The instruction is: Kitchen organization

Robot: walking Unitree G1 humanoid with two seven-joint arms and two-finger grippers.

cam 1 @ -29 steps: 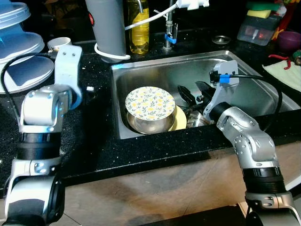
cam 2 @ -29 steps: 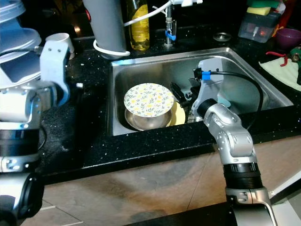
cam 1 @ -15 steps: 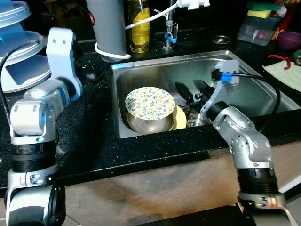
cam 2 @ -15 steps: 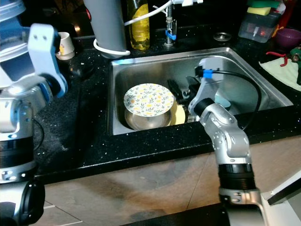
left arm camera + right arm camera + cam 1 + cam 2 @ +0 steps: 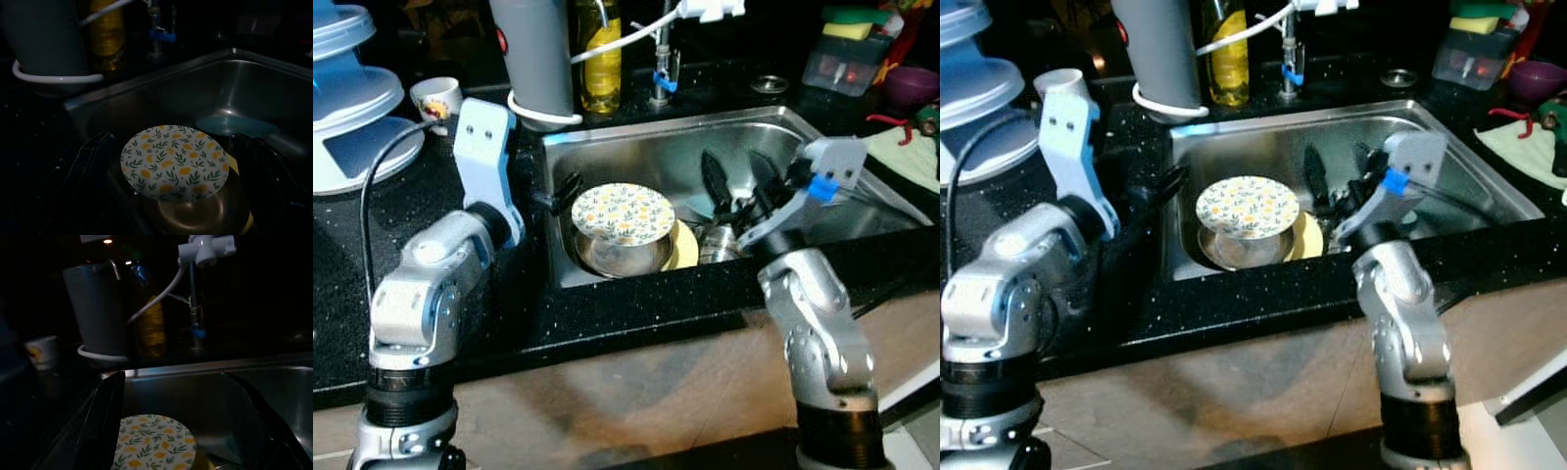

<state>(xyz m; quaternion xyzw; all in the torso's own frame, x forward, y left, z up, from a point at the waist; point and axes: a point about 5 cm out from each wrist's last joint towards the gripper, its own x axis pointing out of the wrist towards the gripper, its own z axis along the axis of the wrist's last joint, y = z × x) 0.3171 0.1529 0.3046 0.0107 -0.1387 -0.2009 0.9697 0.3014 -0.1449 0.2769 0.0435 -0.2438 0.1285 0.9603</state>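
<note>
Left pincer (image 5: 563,186) newly beside steel sink (image 5: 636,147)

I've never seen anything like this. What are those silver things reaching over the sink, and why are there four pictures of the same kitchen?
The silver things are the two arms of a humanoid robot doing kitchen work. Two pictures come from cameras in its head, looking down at the counter; the two darker ones come from a camera on each wrist, looking along that arm's black fingers.

The left end effector sits at the steel sink's left rim, fingers open. The right end effector hangs over the middle of the sink, also open. Neither holds anything.

In the sink, a round plate with a yellow flower pattern rests on top of a steel bowl. On the black counter behind stand a grey jug, a yellow bottle and a small cup.
</note>
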